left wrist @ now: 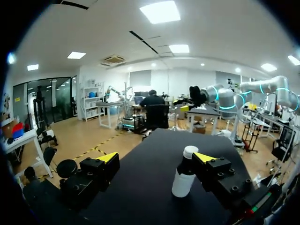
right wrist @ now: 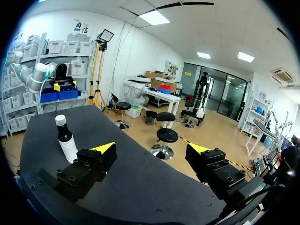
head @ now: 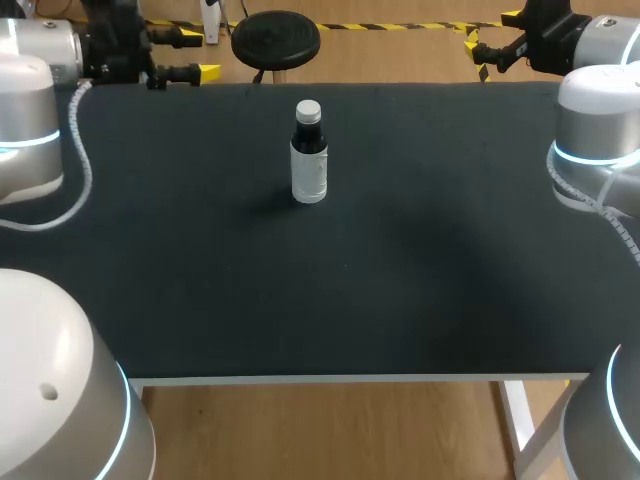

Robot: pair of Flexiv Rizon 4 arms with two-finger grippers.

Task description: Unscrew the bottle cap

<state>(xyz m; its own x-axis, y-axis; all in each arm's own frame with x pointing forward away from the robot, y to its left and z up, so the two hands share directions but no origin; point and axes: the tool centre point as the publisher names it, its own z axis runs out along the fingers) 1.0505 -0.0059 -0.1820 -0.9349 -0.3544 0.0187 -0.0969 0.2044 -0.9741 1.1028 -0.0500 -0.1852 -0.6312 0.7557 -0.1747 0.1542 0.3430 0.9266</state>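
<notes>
A small bottle (head: pixel 309 158) with a dark neck, a white label and a white cap (head: pixel 308 109) stands upright at the back middle of the black table (head: pixel 400 280). My left gripper (head: pixel 200 55) hovers open over the table's far left corner, well left of the bottle. My right gripper (head: pixel 492 40) stands open beyond the far right edge. In the left wrist view the bottle (left wrist: pixel 183 180) is ahead of the open gripper (left wrist: pixel 157 157), partly behind one finger (left wrist: pixel 216 169). In the right wrist view the bottle (right wrist: pixel 66 141) is ahead of the open gripper (right wrist: pixel 151 148), off to one side.
Nothing but the bottle stands on the table. My two arms' grey links flank it at the left (head: pixel 30 130) and the right (head: pixel 600 140). The white front edge (head: pixel 350 379) runs along the near side.
</notes>
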